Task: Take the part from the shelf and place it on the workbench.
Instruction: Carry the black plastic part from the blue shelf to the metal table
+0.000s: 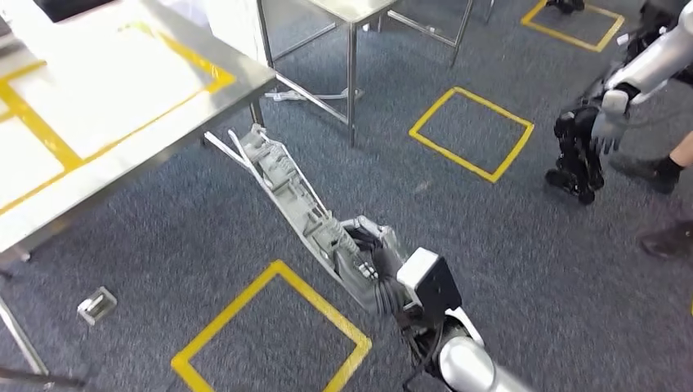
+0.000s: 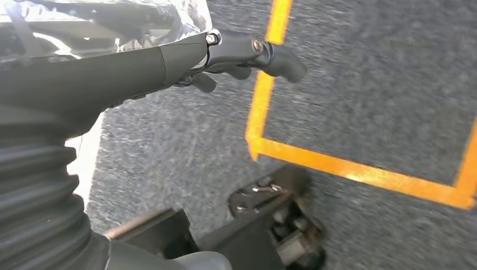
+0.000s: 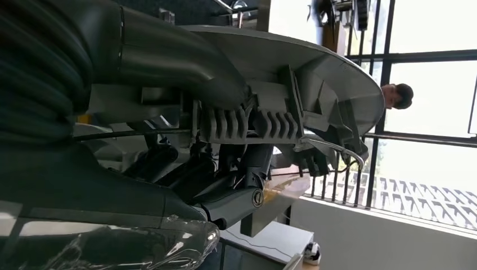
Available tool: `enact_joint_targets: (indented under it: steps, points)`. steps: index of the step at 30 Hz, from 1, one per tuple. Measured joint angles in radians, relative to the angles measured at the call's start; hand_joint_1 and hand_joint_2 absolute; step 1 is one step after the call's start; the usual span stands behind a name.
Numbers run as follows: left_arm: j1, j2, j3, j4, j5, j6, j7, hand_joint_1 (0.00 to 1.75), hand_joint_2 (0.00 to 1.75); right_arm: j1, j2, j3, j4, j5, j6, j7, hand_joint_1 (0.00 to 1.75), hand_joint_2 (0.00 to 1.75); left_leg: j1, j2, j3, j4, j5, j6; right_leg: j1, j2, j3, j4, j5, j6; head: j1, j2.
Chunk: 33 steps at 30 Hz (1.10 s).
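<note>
The part (image 1: 286, 184) is a long, ribbed grey plastic moulding. My right hand (image 1: 369, 263) grips its near end and holds it slanted above the carpet. Its far tip reaches close to the front corner of the steel workbench (image 1: 122, 90), which has yellow tape lines on top. In the right wrist view the part (image 3: 315, 84) lies across my right hand (image 3: 169, 62), thumb on one face and dark fingers under the ribs. My left hand (image 2: 169, 67) hangs over the carpet and holds nothing.
Yellow tape squares (image 1: 270, 327) mark the grey carpet, one just below the part. A second steel table (image 1: 351, 16) stands behind. A silver arm with a pale hand (image 1: 609, 122) hangs at the far right beside dark leg parts; a person's shoes (image 1: 666, 171) are there too.
</note>
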Motion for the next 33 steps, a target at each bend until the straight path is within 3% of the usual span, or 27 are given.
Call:
enact_joint_targets:
  steps: [1, 3, 4, 5, 7, 8, 9, 11, 13, 14, 16, 17, 18, 19, 21, 23, 26, 29, 33]
  points:
    - [0.000, -0.001, 0.000, 0.000, 0.000, -0.001, 0.000, 0.00, 1.75, 0.000, 0.000, 0.000, 0.000, 0.000, -0.001, 0.000, 1.75, 1.75, 0.000, -0.002, 0.027, -0.004, -0.022, 0.000, 0.000, -0.001, -0.076, 0.039, -0.040, 0.001, 0.001, 0.000]
    - [0.001, -0.002, -0.001, 0.000, -0.001, -0.001, 0.002, 0.00, 1.75, 0.000, -0.001, -0.001, 0.001, 0.004, -0.005, 0.003, 1.75, 1.75, 0.001, -0.009, 0.091, -0.006, -0.071, -0.002, 0.001, -0.001, -0.194, 0.040, -0.107, 0.002, 0.005, 0.000]
    - [0.001, -0.002, -0.001, 0.000, -0.002, -0.001, 0.003, 0.00, 1.75, -0.001, -0.002, -0.001, 0.001, 0.009, -0.009, 0.007, 1.75, 1.75, 0.001, -0.012, 0.129, -0.006, -0.098, -0.004, 0.002, -0.002, -0.233, 0.008, -0.094, 0.001, 0.007, 0.000]
    - [0.001, -0.002, -0.001, 0.000, -0.002, -0.001, 0.005, 0.00, 1.75, -0.001, -0.003, -0.002, 0.001, 0.015, -0.014, 0.014, 1.75, 1.75, 0.001, -0.015, 0.165, -0.006, -0.129, -0.006, 0.004, -0.001, -0.261, -0.044, -0.020, -0.004, 0.011, 0.000]
    - [0.000, -0.004, -0.001, 0.000, -0.003, -0.001, 0.011, 0.00, 1.75, -0.006, -0.009, -0.002, 0.003, 0.028, -0.025, 0.036, 1.75, 1.75, 0.000, -0.023, 0.228, 0.008, -0.189, -0.014, 0.013, 0.003, -0.299, -0.153, 0.210, -0.022, 0.012, 0.000]
    - [-0.002, -0.005, -0.001, 0.000, -0.004, -0.001, 0.014, 0.00, 1.75, -0.011, -0.012, -0.002, 0.005, 0.034, -0.032, 0.050, 1.75, 1.75, 0.000, -0.027, 0.246, 0.010, -0.216, -0.020, 0.018, 0.004, -0.310, -0.178, 0.293, -0.034, 0.011, 0.000]
    - [-0.005, -0.007, -0.001, -0.001, -0.006, -0.002, 0.016, 0.00, 1.75, -0.020, -0.016, -0.005, 0.006, 0.038, -0.038, 0.063, 1.75, 1.75, 0.001, -0.030, 0.257, 0.019, -0.230, -0.026, 0.022, 0.005, -0.315, -0.182, 0.322, -0.044, 0.010, 0.000]
    - [-0.011, -0.008, -0.001, -0.001, -0.009, -0.004, 0.017, 0.00, 1.75, -0.044, -0.019, -0.013, 0.005, 0.054, -0.056, 0.089, 1.75, 1.75, 0.003, -0.029, 0.244, 0.055, -0.216, -0.037, 0.023, 0.003, -0.304, -0.170, 0.296, -0.060, 0.010, 0.000]
    - [-0.015, -0.010, -0.001, -0.001, -0.010, -0.006, 0.016, 0.00, 1.75, -0.066, -0.022, -0.020, 0.007, 0.079, -0.080, 0.113, 1.75, 1.75, 0.004, -0.018, 0.195, 0.145, -0.187, -0.050, 0.019, 0.002, -0.277, -0.186, 0.276, -0.069, 0.006, 0.000]
    - [-0.016, -0.010, -0.001, -0.001, -0.010, -0.006, 0.016, 0.00, 1.75, -0.074, -0.023, -0.023, 0.009, 0.093, -0.094, 0.125, 1.75, 1.75, 0.007, -0.011, 0.162, 0.190, -0.196, -0.056, 0.018, 0.002, -0.263, -0.193, 0.266, -0.072, 0.004, 0.000]
    - [-0.017, -0.011, -0.001, -0.001, -0.010, -0.007, 0.016, 0.00, 1.75, -0.090, -0.027, -0.030, 0.016, 0.121, -0.120, 0.151, 1.75, 1.75, 0.014, -0.003, 0.095, 0.250, -0.262, -0.067, 0.017, 0.003, -0.241, -0.197, 0.247, -0.074, 0.001, 0.000]
    - [-0.017, -0.011, -0.001, -0.001, -0.010, -0.007, 0.016, 0.00, 1.75, -0.098, -0.028, -0.033, 0.020, 0.134, -0.134, 0.164, 1.75, 1.75, 0.018, -0.002, 0.068, 0.257, -0.293, -0.070, 0.016, 0.004, -0.232, -0.197, 0.236, -0.073, 0.000, 0.000]
    - [-0.017, -0.011, -0.001, -0.001, -0.011, -0.007, 0.016, 0.00, 1.75, -0.106, -0.029, -0.036, 0.024, 0.146, -0.145, 0.176, 1.75, 1.75, 0.021, -0.001, 0.049, 0.246, -0.303, -0.073, 0.015, 0.006, -0.223, -0.194, 0.226, -0.071, 0.000, 0.000]
    - [-0.017, -0.011, -0.001, -0.001, -0.012, -0.008, 0.017, 0.00, 1.75, -0.113, -0.030, -0.037, 0.028, 0.156, -0.156, 0.187, 1.75, 1.75, 0.023, -0.001, 0.039, 0.214, -0.278, -0.075, 0.014, 0.007, -0.212, -0.191, 0.215, -0.069, -0.001, 0.000]
    - [-0.017, -0.012, -0.001, 0.000, -0.016, -0.010, 0.020, 0.00, 1.75, -0.127, -0.032, -0.040, 0.038, 0.172, -0.169, 0.206, 1.75, 1.75, 0.026, 0.001, 0.040, 0.121, -0.167, -0.074, 0.011, 0.007, -0.188, -0.187, 0.194, -0.062, -0.001, 0.000]
    - [-0.018, -0.012, -0.001, 0.000, -0.023, -0.014, 0.025, 0.00, 1.75, -0.152, -0.034, -0.043, 0.049, 0.185, -0.179, 0.228, 1.75, 1.75, 0.020, 0.002, 0.040, 0.055, -0.097, -0.063, 0.009, 0.007, -0.176, -0.186, 0.184, -0.052, -0.003, 0.000]
    - [-0.021, -0.012, -0.001, 0.000, -0.035, -0.020, 0.033, 0.00, 1.75, -0.197, -0.043, -0.051, 0.069, 0.193, -0.186, 0.262, 1.75, 1.75, 0.013, 0.002, 0.039, 0.038, -0.087, -0.039, 0.008, 0.007, -0.175, -0.187, 0.176, -0.043, -0.004, 0.000]
    - [-0.024, -0.014, -0.001, 0.000, -0.047, -0.022, 0.039, 0.00, 1.75, -0.249, -0.053, -0.062, 0.092, 0.189, -0.186, 0.288, 1.75, 1.75, 0.013, 0.001, 0.040, 0.034, -0.088, -0.035, 0.008, 0.005, -0.172, -0.191, 0.175, -0.048, -0.001, 0.000]
    - [-0.032, -0.018, -0.001, 0.000, -0.062, -0.027, 0.048, 0.00, 1.75, -0.323, -0.065, -0.072, 0.124, 0.170, -0.186, 0.317, 1.75, 1.75, 0.012, 0.000, 0.039, 0.034, -0.088, -0.030, 0.008, 0.005, -0.167, -0.200, 0.179, -0.042, 0.001, 0.000]
